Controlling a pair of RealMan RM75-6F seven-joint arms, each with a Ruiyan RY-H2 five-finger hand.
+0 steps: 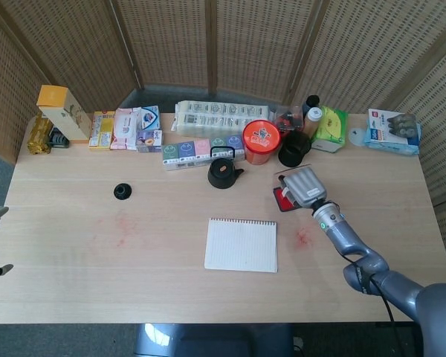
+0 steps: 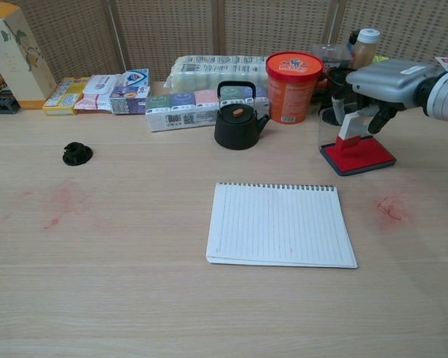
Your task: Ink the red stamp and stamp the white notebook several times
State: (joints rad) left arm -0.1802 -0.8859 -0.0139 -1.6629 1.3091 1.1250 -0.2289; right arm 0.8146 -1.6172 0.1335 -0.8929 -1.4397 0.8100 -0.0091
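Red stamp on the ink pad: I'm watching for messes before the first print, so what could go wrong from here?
The right hand holds the red stamp tilted on the ink pad, so it may ink unevenly. The pad's clear lid stands open right beside the hand and could get knocked. The table already shows a red smear in front of the pad, right of the white notebook; carrying the inked stamp low could add another.

head overhead, chest low frontal, same table [image 1: 74,223]
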